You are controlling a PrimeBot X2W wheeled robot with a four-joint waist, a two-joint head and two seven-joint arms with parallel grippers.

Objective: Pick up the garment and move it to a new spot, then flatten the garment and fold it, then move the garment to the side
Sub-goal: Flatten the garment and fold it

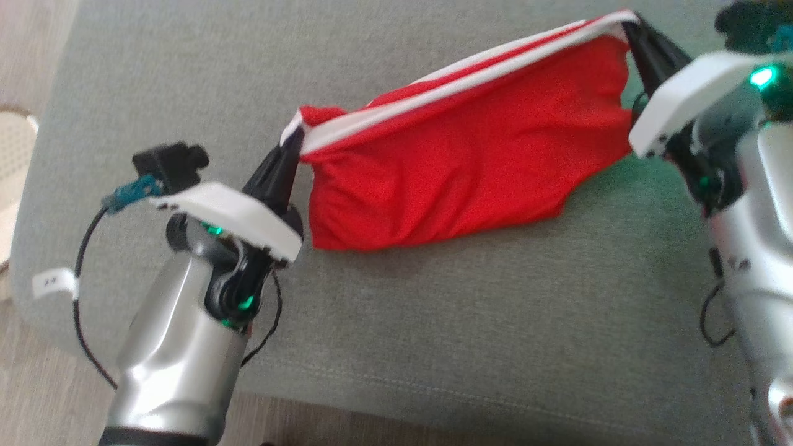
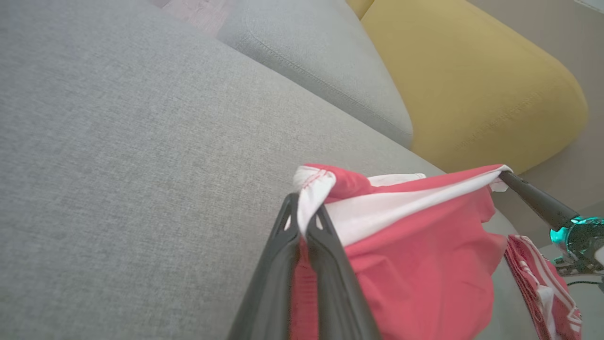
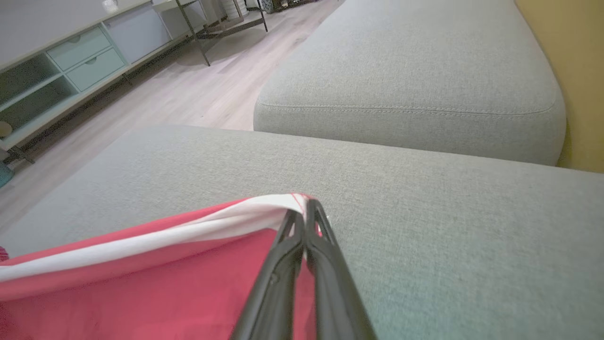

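The left claw (image 1: 295, 141) is pinching one end of the garment (image 1: 471, 167). The right claw (image 1: 632, 26) is pinching the other end.

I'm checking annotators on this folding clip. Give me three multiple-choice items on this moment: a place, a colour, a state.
1. What lies under the garment? A. wooden floor B. grey cushion C. yellow cushion
2. What colour is the band along the garment's held edge? A. white B. blue C. black
3. How do the left gripper and right gripper stand? A. both open B. one open C. both shut on the garment
Answers: B, grey fabric surrounds it in the head view; A, a white strip runs between the grippers; C, each gripper pinches an end of the band.
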